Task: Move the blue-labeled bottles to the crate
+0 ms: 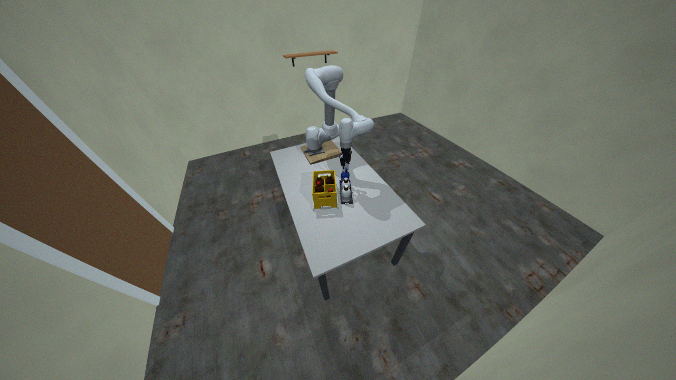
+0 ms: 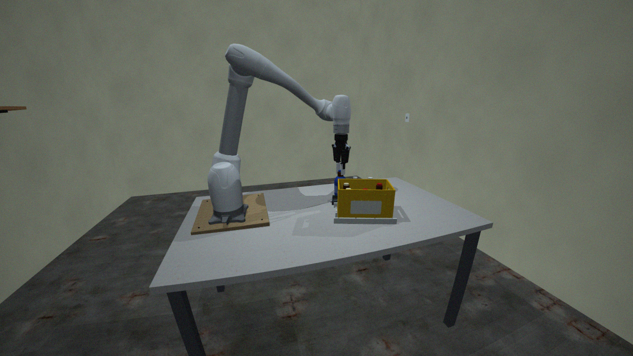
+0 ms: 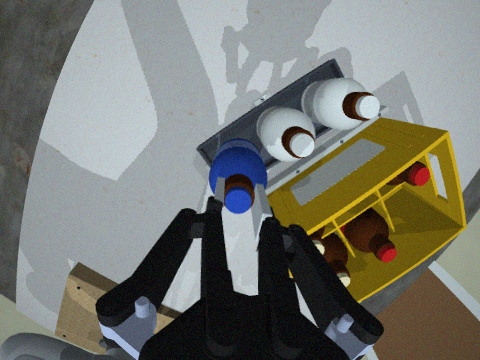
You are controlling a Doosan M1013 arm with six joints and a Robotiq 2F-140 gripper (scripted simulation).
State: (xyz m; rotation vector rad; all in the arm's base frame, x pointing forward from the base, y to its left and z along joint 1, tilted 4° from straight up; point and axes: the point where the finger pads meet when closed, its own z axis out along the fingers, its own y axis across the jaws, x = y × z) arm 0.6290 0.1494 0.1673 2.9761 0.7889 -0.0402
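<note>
One blue bottle [image 3: 238, 168]. Two white bottles [image 3: 286, 132] [image 3: 336, 102] on one tray [image 3: 215, 140]. One yellow crate [image 3: 427, 200] holding four bottles: two red-capped [image 3: 371, 234] [image 3: 412, 175], two pale-capped [image 3: 331, 252].

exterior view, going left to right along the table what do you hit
wooden base plate with the arm's pedestal → gripper shut on the blue-labeled bottle → yellow crate → bare table end

I'm working in a bare test room: plain greenish walls [image 1: 519, 70], a stained concrete floor [image 1: 472, 245], one wall shelf [image 1: 310, 54], and the arm's wooden base plate [image 2: 258, 219] bolted to the surface [image 2: 283, 252].
</note>
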